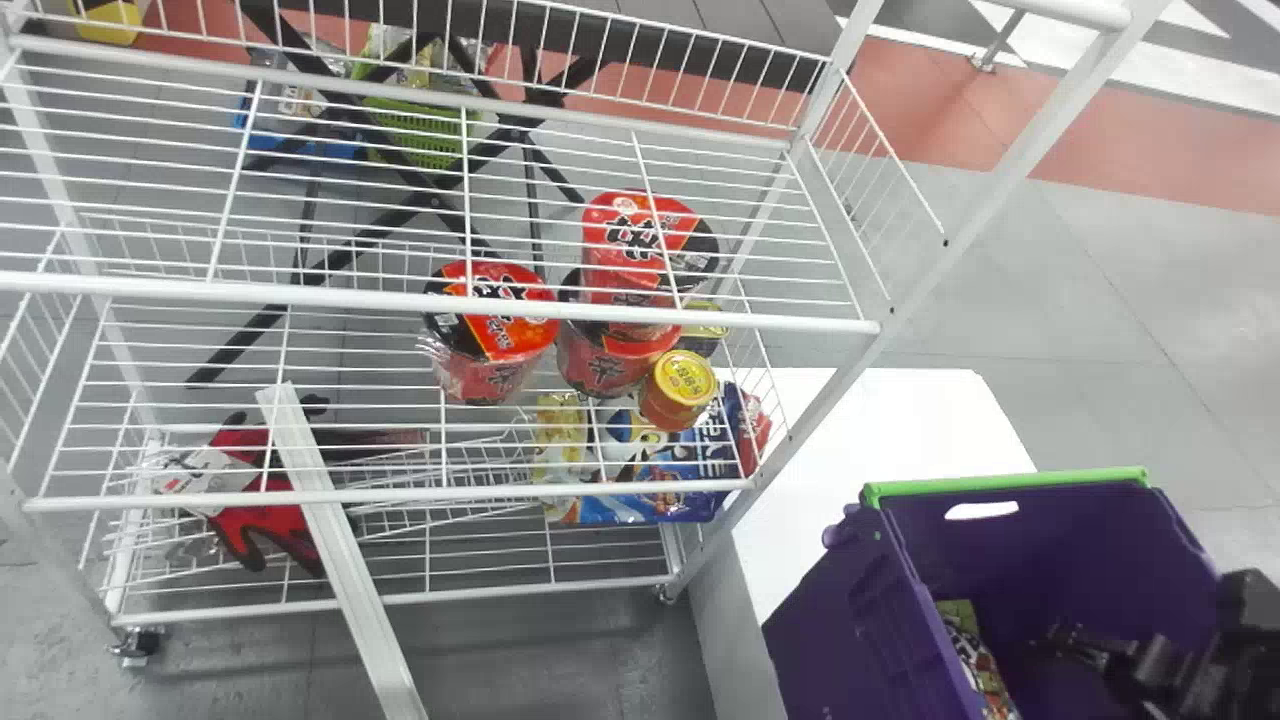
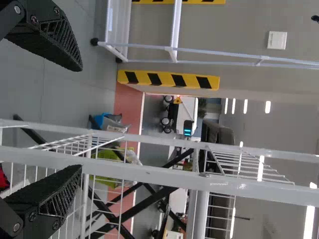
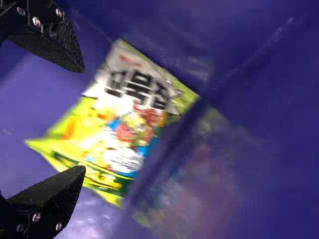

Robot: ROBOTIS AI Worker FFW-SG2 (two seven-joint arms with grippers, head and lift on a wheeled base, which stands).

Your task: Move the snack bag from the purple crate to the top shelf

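One black left gripper [image 2: 82, 118]: beside the rack's white rails, as its wrist view has it; its fingers stand spread with nothing between them.
White wire rack [image 1: 1000, 187]: fills much of the head view from 8 o'clock round to 1 o'clock, its top shelf [image 1: 200, 291] above the goods.
Red-and-black gloves [image 1: 250, 500]: low in the rack at 8 o'clock, partly behind a long, slanting white bar [image 1: 345, 570].
Red-lidded noodle cups [image 1: 490, 350]: near the centre of the face, seen through the top shelf's wires; an orange jar with a yellow lid [image 1: 680, 390] sits to their 4 o'clock.
Blue and yellow packets [image 1: 640, 490]: lower in the rack, at 6 o'clock.
White worktop [image 1: 890, 420]: toward 4 o'clock, just beside the rack.
Purple plastic crate [image 1: 850, 620]: at 4 o'clock, with a green rim bar.
Yellow-green and white snack bag [image 3: 124, 124]: inside the crate, by a wall that mirrors it.
Black right gripper [image 1: 1090, 648]: in the crate, at the bag's 3 o'clock; its fingers are spread wide, not gripping the bag.
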